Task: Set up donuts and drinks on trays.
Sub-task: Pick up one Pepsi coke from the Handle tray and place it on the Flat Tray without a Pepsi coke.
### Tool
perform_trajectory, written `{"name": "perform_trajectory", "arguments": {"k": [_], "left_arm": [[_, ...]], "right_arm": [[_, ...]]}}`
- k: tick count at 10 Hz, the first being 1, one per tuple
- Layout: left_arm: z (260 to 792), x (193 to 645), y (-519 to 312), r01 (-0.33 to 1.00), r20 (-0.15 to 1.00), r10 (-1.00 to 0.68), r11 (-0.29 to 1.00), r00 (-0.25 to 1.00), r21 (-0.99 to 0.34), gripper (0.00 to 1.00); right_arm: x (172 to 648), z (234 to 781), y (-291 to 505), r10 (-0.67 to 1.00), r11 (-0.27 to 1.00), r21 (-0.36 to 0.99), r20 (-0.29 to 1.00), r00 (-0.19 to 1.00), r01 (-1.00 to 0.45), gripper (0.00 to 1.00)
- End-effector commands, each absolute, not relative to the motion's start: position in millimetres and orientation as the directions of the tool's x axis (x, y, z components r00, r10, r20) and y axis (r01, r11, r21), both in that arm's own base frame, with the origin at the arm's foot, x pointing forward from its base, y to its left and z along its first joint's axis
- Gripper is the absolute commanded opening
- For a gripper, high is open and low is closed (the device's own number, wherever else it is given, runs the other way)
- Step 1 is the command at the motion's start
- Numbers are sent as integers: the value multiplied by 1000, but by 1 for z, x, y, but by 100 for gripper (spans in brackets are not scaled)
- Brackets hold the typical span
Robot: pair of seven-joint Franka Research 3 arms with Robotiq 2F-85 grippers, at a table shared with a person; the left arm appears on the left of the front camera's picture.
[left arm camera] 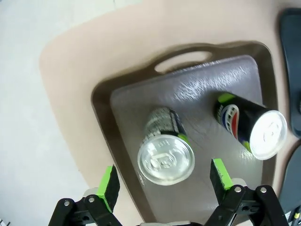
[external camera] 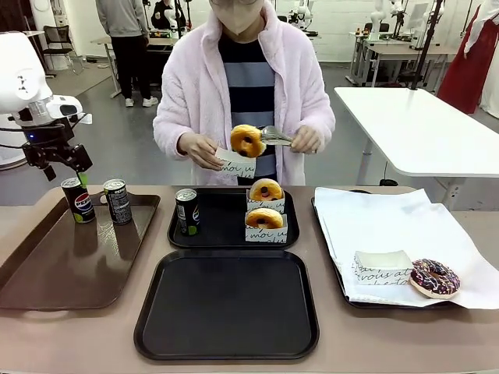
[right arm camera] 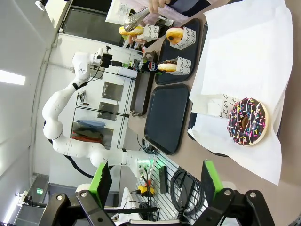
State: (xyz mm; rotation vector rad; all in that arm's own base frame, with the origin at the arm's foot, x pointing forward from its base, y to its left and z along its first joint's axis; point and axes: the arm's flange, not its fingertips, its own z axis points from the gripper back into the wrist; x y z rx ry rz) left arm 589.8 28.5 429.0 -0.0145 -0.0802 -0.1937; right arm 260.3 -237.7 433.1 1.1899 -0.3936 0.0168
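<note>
My left gripper hangs open over the brown tray. In the left wrist view its gripper frames the silver top of a drink can below it, with a second can to one side. These cans stand upright. The far black tray holds a third can and two sleeved donuts. The person grips a glazed donut in tongs over a paper sleeve. The near black tray is bare. My right gripper is open and holds nothing.
A paper-lined tray at the right carries a chocolate-sprinkled donut and a stack of paper sleeves. The person stands at the far edge, arms over the far black tray. A white table stands behind at the right.
</note>
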Motion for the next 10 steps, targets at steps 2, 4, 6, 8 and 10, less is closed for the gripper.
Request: {"name": "perform_trajectory", "arguments": {"k": [2,4,6,8,10], "left_arm": [[419,611,28,156,58,-157,988,986,18,100],[407,610,28,151,40,-151,989,988,5,100],[396,611,27,131,16,-130,991,991,-25,100],[389,609,26,122,17,-122,991,992,-45,100],[387,611,26,112,13,-111,992,994,-59,67]], "right_arm": [[260,434,-239,-193,371,899,321,927,-234,100],[260,434,-239,-193,371,899,321,927,-234,100],[260,434,-239,-193,371,899,321,927,-234,100],[260,434,-239,-193,371,899,321,927,-234,100],[260,434,-239,-193,371,899,321,927,-234,100]]}}
